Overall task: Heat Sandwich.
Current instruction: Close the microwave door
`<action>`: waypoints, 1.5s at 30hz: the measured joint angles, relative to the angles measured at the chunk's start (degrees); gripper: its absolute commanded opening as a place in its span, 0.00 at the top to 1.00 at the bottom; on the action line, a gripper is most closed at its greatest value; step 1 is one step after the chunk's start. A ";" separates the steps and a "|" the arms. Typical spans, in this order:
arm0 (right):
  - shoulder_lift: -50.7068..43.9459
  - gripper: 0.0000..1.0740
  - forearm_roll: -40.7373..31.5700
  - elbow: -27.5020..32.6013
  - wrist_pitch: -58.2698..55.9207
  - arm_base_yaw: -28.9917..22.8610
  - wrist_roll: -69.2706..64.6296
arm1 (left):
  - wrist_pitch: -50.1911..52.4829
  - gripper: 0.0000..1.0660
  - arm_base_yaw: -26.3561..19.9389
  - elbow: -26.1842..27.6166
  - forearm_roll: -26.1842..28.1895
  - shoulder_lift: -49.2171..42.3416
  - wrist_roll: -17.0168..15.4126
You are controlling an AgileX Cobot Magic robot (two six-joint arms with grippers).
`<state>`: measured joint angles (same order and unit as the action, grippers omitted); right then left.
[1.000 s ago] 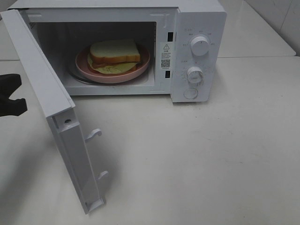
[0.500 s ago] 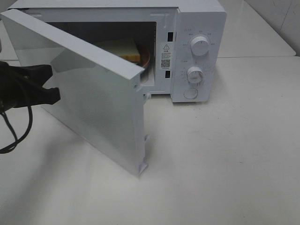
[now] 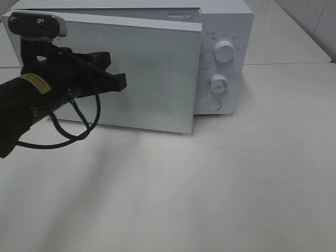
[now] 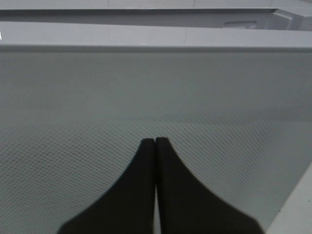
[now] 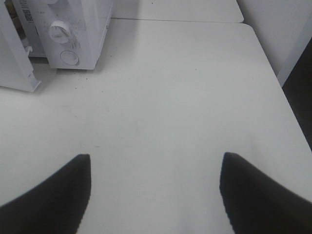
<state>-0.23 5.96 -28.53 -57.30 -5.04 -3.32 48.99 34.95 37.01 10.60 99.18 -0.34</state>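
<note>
door [image 3: 152,73] swung nearly shut; left hand [image 4: 155,142] moved in at its front; sandwich now hidden.

The matte black left claw [image 4: 155,142] had two smooth, tapered fingers [image 4: 139,195]. Behind the claw, the thick black arm [image 3: 21,107] bore a small yellow label [image 3: 34,83], a looping black cable [image 3: 76,138] and a black mount [image 3: 37,25] with pale screws [image 3: 40,21]. The right claw [image 5: 155,158] was equally black.

Table [image 3: 226,189]: white, matte top, faintly scuffed; fills the high view from 3 through 9 o'clock.
Second table [image 3: 283,42]: white, butted against the first at 2 o'clock, with a seam between them.
Wall [image 3: 317,18]: pale tiles, behind it at the 2 o'clock corner.
Floor [image 5: 301,112]: dark strip past the table edge.
Light: soft, with diffuse shadows.
</note>
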 measured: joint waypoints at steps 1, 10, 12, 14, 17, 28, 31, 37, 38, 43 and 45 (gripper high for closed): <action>0.00 0.34 0.00 0.00 0.00 0.00 0.00 | 0.00 1.00 0.00 0.00 0.00 0.00 0.00; 0.00 0.34 0.00 0.00 0.00 0.00 0.00 | -2.06 1.00 4.18 8.19 5.04 4.35 4.64; 0.00 0.34 0.00 0.00 0.00 0.00 0.00 | -2.29 1.00 4.81 10.83 6.47 6.02 5.16; 0.00 0.35 0.00 0.00 0.00 0.00 0.00 | -3.15 1.00 5.04 12.66 7.10 7.28 5.21; 0.00 0.35 0.00 0.00 0.00 0.00 0.00 | -4.98 1.00 5.04 14.95 7.39 8.59 5.33; 0.00 0.35 0.00 0.00 0.00 0.00 0.00 | -7.05 1.00 5.84 20.74 5.73 12.61 5.33; 0.00 0.35 0.00 0.00 0.00 0.00 0.00 | -7.05 1.00 5.84 21.26 5.50 13.29 5.44; 0.00 0.35 0.00 0.00 0.00 0.00 0.00 | -8.54 1.00 5.39 23.78 4.87 15.41 5.96; 0.00 0.35 0.00 0.00 0.00 0.00 0.00 | -8.54 1.00 5.39 23.78 4.87 15.41 5.96; 0.00 0.35 0.00 0.00 0.00 0.00 0.00 | -11.86 1.00 4.70 26.53 3.55 16.62 6.53; 0.00 0.35 0.00 0.00 0.00 0.00 0.00 | -12.32 1.00 4.70 26.70 3.27 16.67 6.88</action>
<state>-0.23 5.96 -28.53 -57.30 -5.04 -3.32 36.67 39.65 63.71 13.87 115.85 6.53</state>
